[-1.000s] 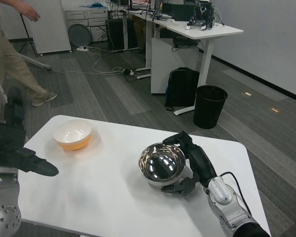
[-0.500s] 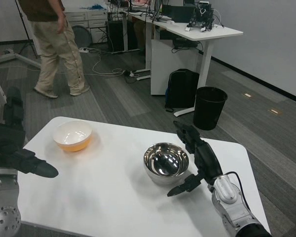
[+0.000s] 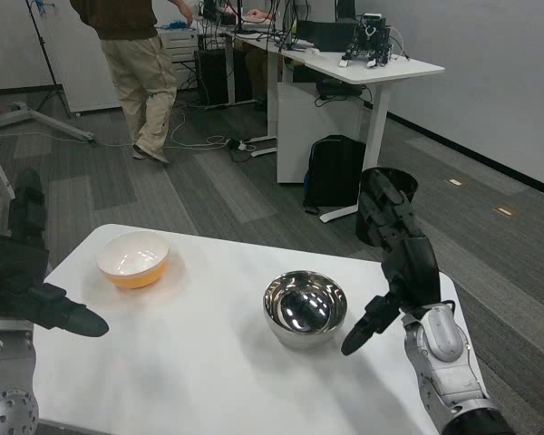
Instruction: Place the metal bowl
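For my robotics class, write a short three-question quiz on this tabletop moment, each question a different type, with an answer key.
1. True or false: the right hand grips the metal bowl.
2. Multiple choice: where does the orange bowl stand relative to the metal bowl? A) stacked inside it B) apart, toward the robot's left C) touching its rim
3. Fill in: the left hand is raised at the table's ____ edge.

Key
1. False: the hand is lifted clear, fingers apart, and the bowl stands alone on the table.
2. B
3. left
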You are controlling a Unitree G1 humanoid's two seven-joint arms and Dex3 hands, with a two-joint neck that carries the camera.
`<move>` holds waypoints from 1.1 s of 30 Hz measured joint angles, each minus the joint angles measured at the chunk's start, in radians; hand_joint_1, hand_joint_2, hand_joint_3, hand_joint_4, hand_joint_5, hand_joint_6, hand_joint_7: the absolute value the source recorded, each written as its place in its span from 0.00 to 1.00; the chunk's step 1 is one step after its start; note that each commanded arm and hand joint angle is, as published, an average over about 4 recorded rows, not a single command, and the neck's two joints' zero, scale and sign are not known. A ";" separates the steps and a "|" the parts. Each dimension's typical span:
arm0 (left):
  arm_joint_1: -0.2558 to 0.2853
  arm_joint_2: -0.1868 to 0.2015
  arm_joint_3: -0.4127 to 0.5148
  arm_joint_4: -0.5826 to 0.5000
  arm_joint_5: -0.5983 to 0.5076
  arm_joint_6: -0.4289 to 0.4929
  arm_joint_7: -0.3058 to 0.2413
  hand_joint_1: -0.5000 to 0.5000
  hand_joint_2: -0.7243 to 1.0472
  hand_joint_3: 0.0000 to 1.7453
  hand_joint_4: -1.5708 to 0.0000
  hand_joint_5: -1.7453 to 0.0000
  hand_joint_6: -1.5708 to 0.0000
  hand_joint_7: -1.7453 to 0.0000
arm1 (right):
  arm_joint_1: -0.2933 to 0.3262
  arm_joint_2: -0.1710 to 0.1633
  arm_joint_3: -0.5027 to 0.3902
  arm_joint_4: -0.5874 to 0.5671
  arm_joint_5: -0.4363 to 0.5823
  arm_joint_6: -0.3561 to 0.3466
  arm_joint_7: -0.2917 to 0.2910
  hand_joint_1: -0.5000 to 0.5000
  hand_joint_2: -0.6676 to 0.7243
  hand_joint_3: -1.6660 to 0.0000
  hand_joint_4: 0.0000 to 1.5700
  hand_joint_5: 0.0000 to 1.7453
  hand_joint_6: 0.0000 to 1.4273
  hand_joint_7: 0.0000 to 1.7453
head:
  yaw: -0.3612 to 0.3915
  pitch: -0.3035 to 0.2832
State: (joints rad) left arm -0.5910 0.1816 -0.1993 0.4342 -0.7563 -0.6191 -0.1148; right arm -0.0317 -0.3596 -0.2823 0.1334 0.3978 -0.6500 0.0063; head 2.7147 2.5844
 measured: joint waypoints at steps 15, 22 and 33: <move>0.000 0.001 -0.013 0.001 0.000 -0.001 -0.002 0.00 0.05 0.00 0.98 1.00 1.00 0.80 | -0.129 -0.077 -0.060 -0.326 -0.118 0.093 -0.058 0.04 0.95 1.00 0.00 0.00 0.00 0.08 | 0.023 0.047; -0.001 0.000 -0.014 0.002 -0.001 -0.001 -0.003 0.00 0.05 0.00 0.98 1.00 1.00 0.80 | -0.165 -0.079 0.003 -0.263 -0.118 0.093 -0.063 0.04 0.91 1.00 0.00 0.00 0.00 0.08 | 0.031 0.083; -0.004 0.009 -0.014 0.012 -0.011 -0.001 -0.003 0.00 0.05 0.01 0.97 1.00 0.99 0.80 | -0.184 -0.049 0.031 -0.211 -0.122 0.092 -0.064 0.04 0.91 1.00 0.00 0.00 0.00 0.08 | 0.038 0.108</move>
State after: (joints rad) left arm -0.5949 0.1904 -0.2130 0.4461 -0.7675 -0.6200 -0.1178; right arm -0.2160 -0.4085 -0.2516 -0.0772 0.2759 -0.5579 -0.0579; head 2.7524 2.6926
